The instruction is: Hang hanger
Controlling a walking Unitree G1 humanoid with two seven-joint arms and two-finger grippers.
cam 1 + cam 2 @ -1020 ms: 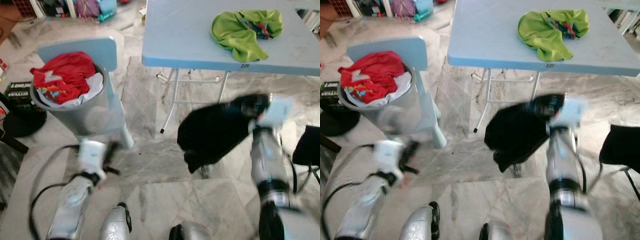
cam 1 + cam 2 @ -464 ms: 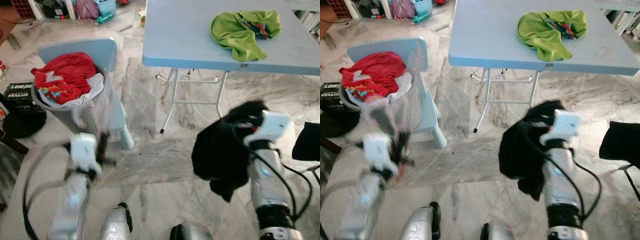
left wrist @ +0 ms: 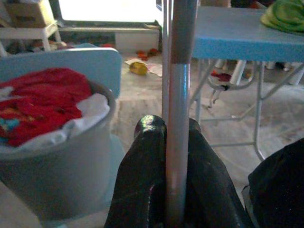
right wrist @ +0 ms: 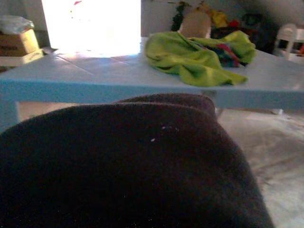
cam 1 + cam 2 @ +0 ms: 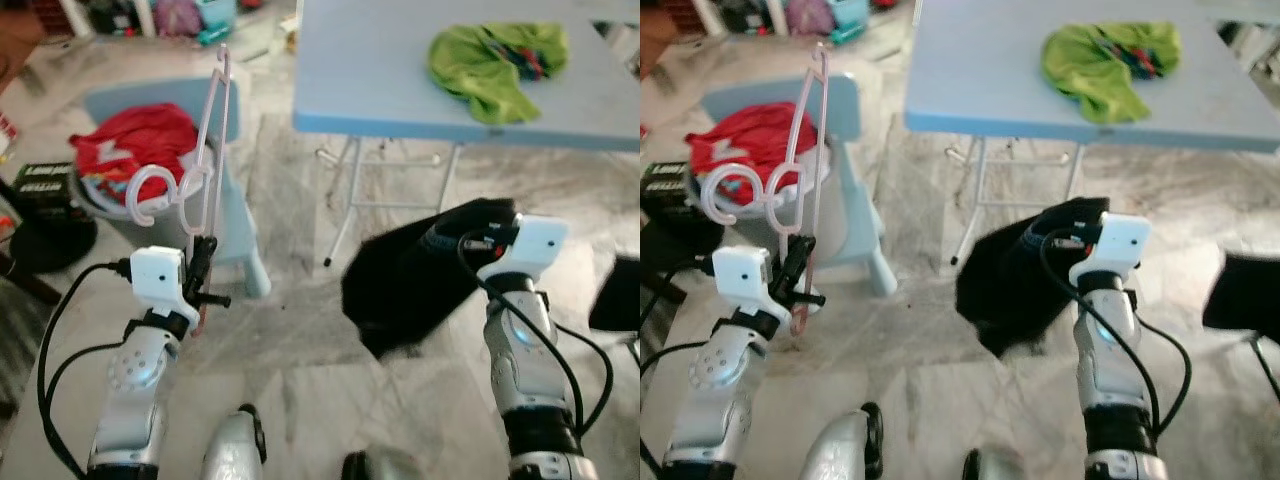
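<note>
upright now, the left gripper's (image 5: 203, 262) fingers are pinching the hanger (image 5: 205, 150), hook at nine o'clock; the right gripper's (image 5: 478, 236) fingers are closed on the black garment (image 5: 410, 280), holding it.

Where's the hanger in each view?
Left eye: hanger upright at left, held by left gripper, before the bucket.
Right eye: at left, same pose.
Left wrist: its bar runs up the centre between the fingers.
Right wrist: not seen.
Shared landmark: green cloth on the table.
</note>
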